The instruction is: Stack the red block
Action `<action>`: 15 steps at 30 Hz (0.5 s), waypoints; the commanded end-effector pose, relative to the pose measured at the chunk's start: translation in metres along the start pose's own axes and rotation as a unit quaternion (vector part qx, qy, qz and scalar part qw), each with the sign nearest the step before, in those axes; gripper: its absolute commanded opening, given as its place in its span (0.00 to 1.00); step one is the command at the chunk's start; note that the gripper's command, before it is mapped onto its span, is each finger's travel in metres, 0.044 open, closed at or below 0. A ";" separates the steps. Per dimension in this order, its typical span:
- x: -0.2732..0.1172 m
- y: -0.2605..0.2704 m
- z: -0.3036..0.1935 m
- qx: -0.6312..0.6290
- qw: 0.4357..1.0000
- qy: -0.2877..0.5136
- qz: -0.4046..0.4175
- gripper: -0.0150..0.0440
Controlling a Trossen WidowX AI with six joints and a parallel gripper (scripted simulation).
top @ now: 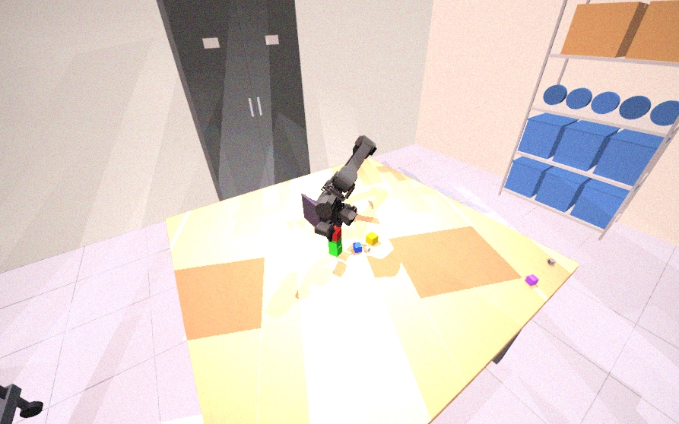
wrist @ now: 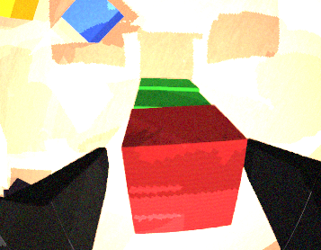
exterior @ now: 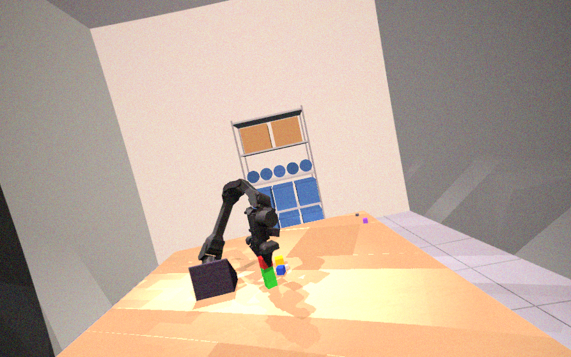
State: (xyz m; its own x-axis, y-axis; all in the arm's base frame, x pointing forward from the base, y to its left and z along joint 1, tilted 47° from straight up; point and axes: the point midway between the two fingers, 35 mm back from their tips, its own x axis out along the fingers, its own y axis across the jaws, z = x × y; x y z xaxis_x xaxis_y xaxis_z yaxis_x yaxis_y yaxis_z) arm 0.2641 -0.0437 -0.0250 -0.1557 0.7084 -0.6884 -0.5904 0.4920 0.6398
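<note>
The red block [top: 337, 233] [exterior: 261, 262] [wrist: 184, 180] sits on top of the green tower [top: 335, 248] [exterior: 269, 278] [wrist: 169, 97], which stands upright. In the wrist view the tower shows behind the red block, partly hidden by it. My gripper [wrist: 175, 153] is open around the red block. A gap shows between the left finger and the block; the right finger is close beside it, and I cannot tell whether it touches. In the top and exterior views the fingers hide part of the red block.
A blue block [top: 357, 247] [exterior: 281, 269] [wrist: 93, 20] and a yellow block [top: 372, 238] [exterior: 279, 260] [wrist: 16, 9] lie near the tower. A dark box [exterior: 213, 280] [top: 309, 210] stands near the arm's base. A purple block [top: 531, 280] [exterior: 364, 220] lies near the table's far corner.
</note>
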 end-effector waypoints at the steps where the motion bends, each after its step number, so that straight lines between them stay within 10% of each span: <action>1: 0.000 0.000 0.000 0.000 1.000 0.000 0.000 0.97; 15: 0.000 0.000 0.000 0.000 1.000 0.000 0.000 1.00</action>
State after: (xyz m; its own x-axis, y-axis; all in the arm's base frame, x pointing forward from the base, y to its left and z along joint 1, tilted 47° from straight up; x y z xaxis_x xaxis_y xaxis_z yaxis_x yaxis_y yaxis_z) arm 0.2642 -0.0437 -0.0251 -0.1555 0.7082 -0.6887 -0.5908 0.4921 0.6394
